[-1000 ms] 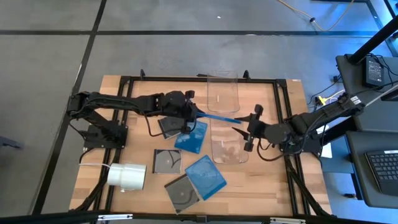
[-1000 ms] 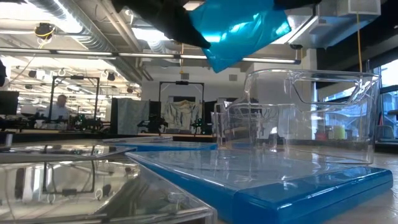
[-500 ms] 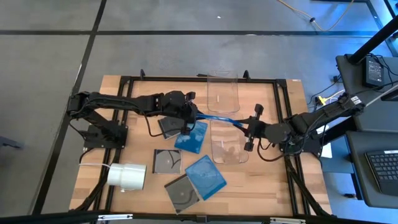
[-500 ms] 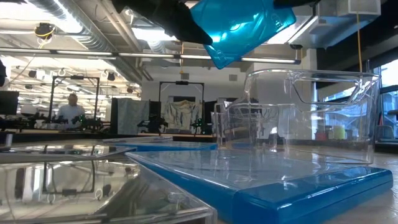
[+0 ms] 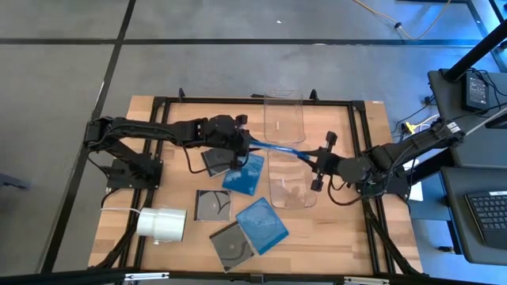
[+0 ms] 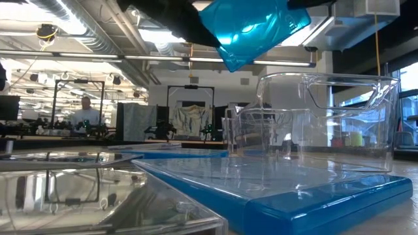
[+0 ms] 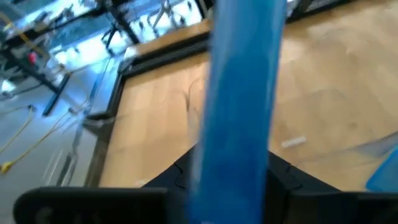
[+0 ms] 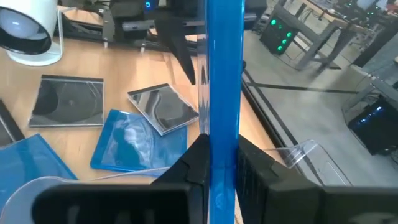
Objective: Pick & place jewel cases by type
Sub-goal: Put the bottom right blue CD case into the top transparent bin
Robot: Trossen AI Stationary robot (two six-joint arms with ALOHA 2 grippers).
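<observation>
A translucent blue jewel case (image 5: 281, 149) stands on edge in the air between both grippers, above the near clear bin (image 5: 291, 184). My left gripper (image 5: 245, 144) is shut on its left end and my right gripper (image 5: 314, 157) on its right end. In the low view the case (image 6: 253, 27) shows at the top. On the table lie flat two more blue cases (image 5: 244, 173) (image 5: 261, 225) and three dark cases (image 5: 212, 161) (image 5: 214, 204) (image 5: 230, 246). My left gripper pinches the blue case's left end (image 7: 231, 163) between its two fingers, one on each flat face. The fingers come level from the table's left. The case stands on edge, clear of the table. My right gripper pinches the case's right end (image 8: 221, 146) between its two fingers, one on each flat face. The fingers come level from the table's right. The case stands on edge, lifted clear above the bin.
A second clear bin (image 5: 283, 119) stands at the far edge. A white lamp (image 5: 162, 224) lies at the near left. A black frame (image 5: 360, 127) borders the wooden table. People show in the room beyond.
The blue case has shifted a little toward the table's right, and its right end now reaches into my right gripper. In the low view its right corner has risen slightly. Both arms have otherwise stayed put.
</observation>
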